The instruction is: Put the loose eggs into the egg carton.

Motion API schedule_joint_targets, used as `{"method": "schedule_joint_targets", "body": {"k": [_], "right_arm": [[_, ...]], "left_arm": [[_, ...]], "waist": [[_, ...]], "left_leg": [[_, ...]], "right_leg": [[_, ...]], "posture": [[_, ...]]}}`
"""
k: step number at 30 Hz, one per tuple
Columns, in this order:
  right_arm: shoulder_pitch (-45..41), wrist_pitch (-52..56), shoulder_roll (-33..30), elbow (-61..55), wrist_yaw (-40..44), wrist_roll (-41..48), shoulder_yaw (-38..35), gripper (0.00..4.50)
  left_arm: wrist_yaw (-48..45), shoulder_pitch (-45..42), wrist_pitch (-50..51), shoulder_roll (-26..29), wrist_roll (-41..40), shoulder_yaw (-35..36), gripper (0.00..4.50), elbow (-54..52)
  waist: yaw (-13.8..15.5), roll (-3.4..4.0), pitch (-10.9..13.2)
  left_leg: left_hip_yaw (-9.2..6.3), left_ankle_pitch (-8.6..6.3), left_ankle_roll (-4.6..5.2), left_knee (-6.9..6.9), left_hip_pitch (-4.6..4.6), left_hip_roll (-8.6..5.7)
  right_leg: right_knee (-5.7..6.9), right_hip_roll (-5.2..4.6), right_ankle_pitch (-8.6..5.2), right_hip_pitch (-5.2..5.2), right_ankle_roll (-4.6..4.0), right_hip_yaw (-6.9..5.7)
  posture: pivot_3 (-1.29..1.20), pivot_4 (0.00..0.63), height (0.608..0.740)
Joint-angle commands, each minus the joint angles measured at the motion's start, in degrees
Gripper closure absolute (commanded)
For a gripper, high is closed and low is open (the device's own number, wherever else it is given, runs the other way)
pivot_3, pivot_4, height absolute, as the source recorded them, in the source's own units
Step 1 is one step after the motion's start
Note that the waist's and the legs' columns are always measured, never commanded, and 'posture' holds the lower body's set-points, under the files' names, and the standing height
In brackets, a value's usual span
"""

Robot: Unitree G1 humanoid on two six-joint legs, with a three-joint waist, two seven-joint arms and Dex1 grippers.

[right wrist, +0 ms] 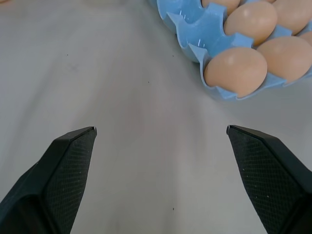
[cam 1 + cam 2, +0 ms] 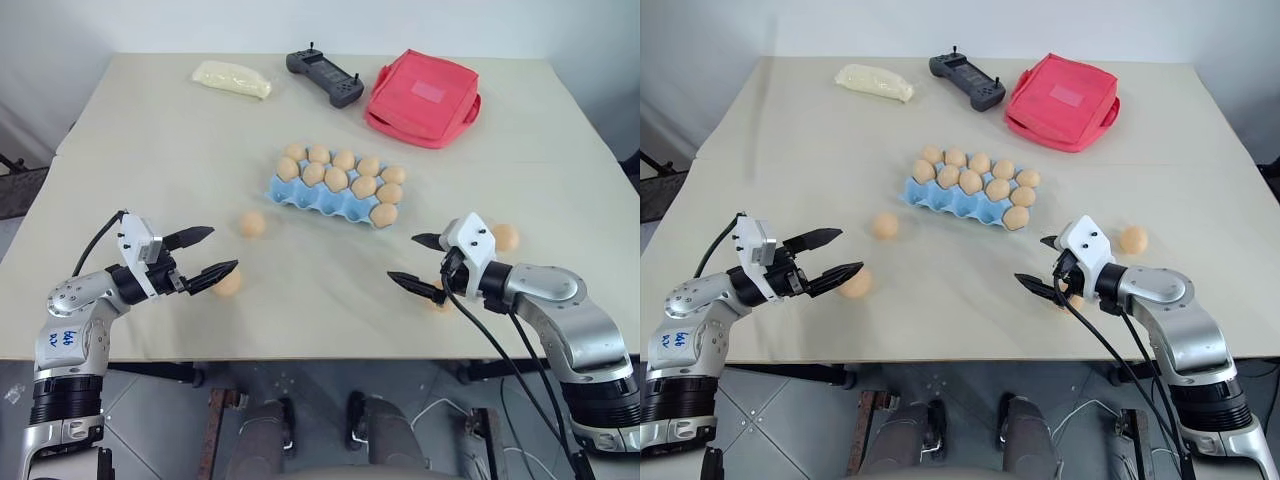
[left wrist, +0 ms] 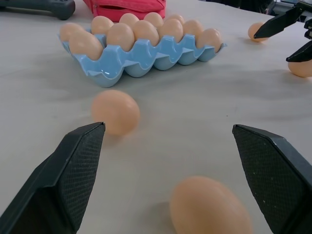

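a: where do we stand with the loose eggs?

b: four lie on the surface [image 2: 180, 120]. in the left eye view, one egg [image 2: 229, 284] sits at lower left, just under the lower tip of our left fingers [image 2: 206, 255], and a second egg [image 2: 252, 224] lies a little above and to the right of it, between that hand and the egg carton [image 2: 300, 194] at centre frame. the other two are at right: one egg [image 2: 505, 237] just right of our right fingers [image 2: 418, 262], and one [image 2: 440, 296] partly hidden beneath them.

a: are either pair of fingers grasping anything?

b: no. both pairs are spread wide and empty.

a: which egg do we take first, and how does it lie from the fingers?

b: we judge the lower-left egg, since our left hand is nearest. in the left wrist view it lies low in the frame, between the two tips but closer to the right one, so it is off-centre in the gap. its long axis seems to run roughly across the gap, though we cannot be sure.

a: and the carton?

b: its near row, the lower one in the frame, shows empty cups; the filled cups lie behind and at its right end.
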Motion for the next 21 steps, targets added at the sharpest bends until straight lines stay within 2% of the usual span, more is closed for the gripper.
{"method": "schedule_joint_targets", "body": {"k": [1, 5, 14, 21], "right_arm": [[-0.32, -1.18, -0.34, -1.08, -0.15, 0.34, -1.29, 0.0], [-0.52, -1.16, -0.09, -1.01, -0.69, 0.46, -1.62, 0.0], [0.3, 1.0, -0.5, -3.7, -3.21, 2.46, -5.16, 0.0], [12.81, 5.85, -6.89, -11.12, -0.6, 7.1, -17.24, 0.0]], "left_arm": [[0.21, -1.52, -2.02, 0.16, -0.16, 0.61, 0.04, -0.42], [2.43, -3.46, -1.76, -0.05, 0.65, 0.19, 0.04, 0.05], [-0.14, -7.54, -0.82, -0.2, -0.19, -2.31, 0.04, 1.86], [-3.3, -9.17, 0.42, 0.01, -0.64, -3.86, 0.04, 3.78]], "waist": [[0.11, 0.0, 0.0], [0.3, 0.0, 0.0], [0.2, 0.0, 0.0], [1.02, 0.01, 0.0]], "left_leg": [[0.0, 0.0, 0.0, 0.0, 0.0, 0.0], [-0.02, 0.0, 0.0, 0.04, -0.02, 0.0], [0.06, 0.02, 0.05, 0.05, -0.01, 0.0], [0.14, 0.05, 0.28, 0.08, -0.01, -0.01]], "right_leg": [[0.0, 0.0, 0.0, 0.0, 0.0, 0.0], [0.01, -0.01, 0.01, 0.01, -0.01, 0.01], [0.03, 0.06, 0.01, 0.0, -0.01, -0.07], [0.0, 0.16, 0.0, 0.0, 0.0, -0.09]], "posture": [[0.0, 0.15, 0.74], [0.0, 0.15, 0.74], [0.0, 0.15, 0.74], [0.0, 0.15, 0.74]]}}
